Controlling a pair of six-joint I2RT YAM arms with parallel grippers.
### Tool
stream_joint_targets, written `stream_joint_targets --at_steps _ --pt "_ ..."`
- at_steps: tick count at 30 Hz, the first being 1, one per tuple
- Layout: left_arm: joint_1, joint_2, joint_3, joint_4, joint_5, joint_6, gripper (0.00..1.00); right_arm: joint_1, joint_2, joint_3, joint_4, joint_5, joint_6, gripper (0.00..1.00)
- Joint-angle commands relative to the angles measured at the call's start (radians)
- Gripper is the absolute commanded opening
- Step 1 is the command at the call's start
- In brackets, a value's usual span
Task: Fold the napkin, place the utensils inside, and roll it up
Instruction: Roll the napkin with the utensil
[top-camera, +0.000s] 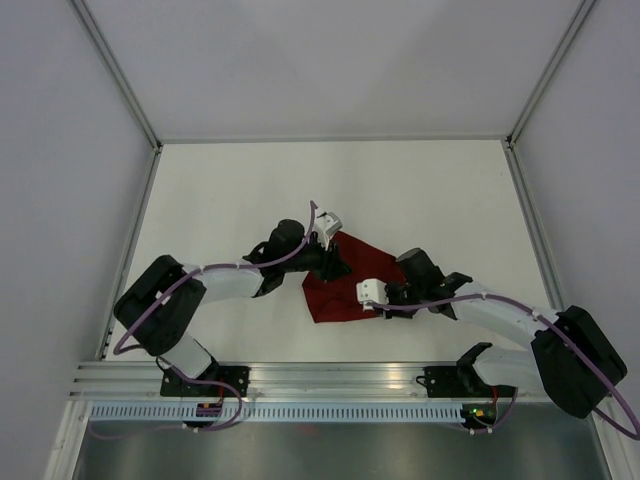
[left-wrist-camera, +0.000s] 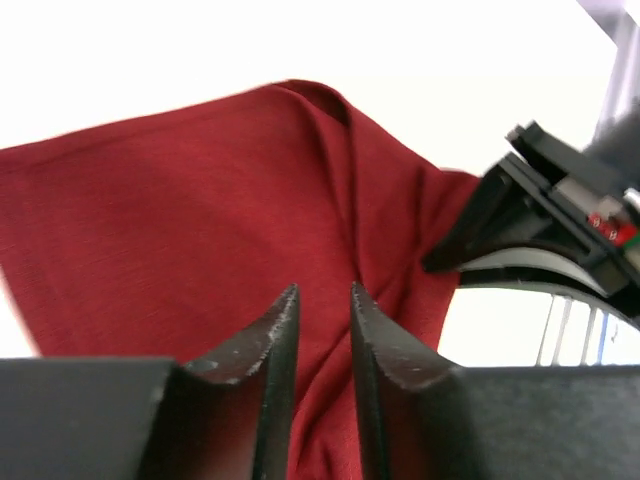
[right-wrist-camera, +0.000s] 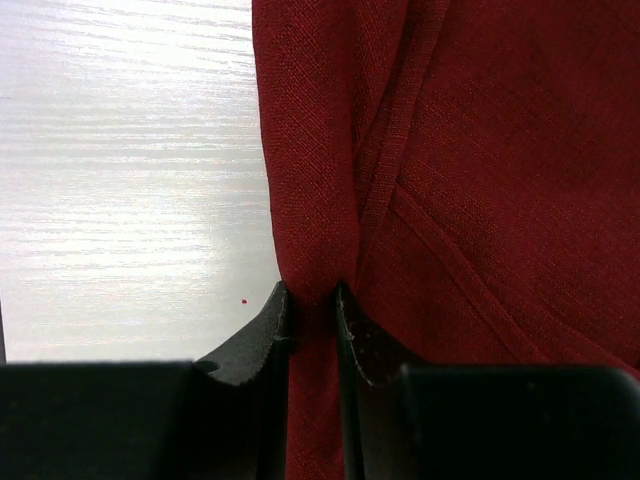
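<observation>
The dark red napkin (top-camera: 343, 288) lies bunched on the white table between my two arms. My left gripper (top-camera: 337, 266) is at its far left edge. In the left wrist view the napkin (left-wrist-camera: 200, 190) fills the frame, and its creases run into the narrow gap of my left gripper (left-wrist-camera: 323, 290), which is above the cloth. My right gripper (top-camera: 372, 300) is at the napkin's right edge. In the right wrist view my right gripper (right-wrist-camera: 312, 290) is shut on a folded edge of the napkin (right-wrist-camera: 480, 150). No utensils are in view.
The white table (top-camera: 240, 190) is enclosed by grey walls at the back and on both sides. An aluminium rail (top-camera: 320, 378) runs along the near edge by the arm bases. The right arm's wrist (left-wrist-camera: 545, 215) shows in the left wrist view, close to my left fingers.
</observation>
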Motion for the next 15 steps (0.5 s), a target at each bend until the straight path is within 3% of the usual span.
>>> stream_joint_targets --at_steps 1,7,15 --pt "0.007 -0.091 0.018 -0.126 -0.138 -0.062 0.3 0.003 0.048 -0.005 -0.086 0.046 0.005 0.03" --pt "0.015 -0.183 0.04 -0.52 -0.416 -0.204 0.16 0.003 0.085 0.038 -0.139 0.05 -0.002 0.02" --pt "0.019 -0.254 -0.002 -0.711 -0.612 -0.287 0.13 0.012 0.198 0.193 -0.287 0.036 -0.005 0.01"
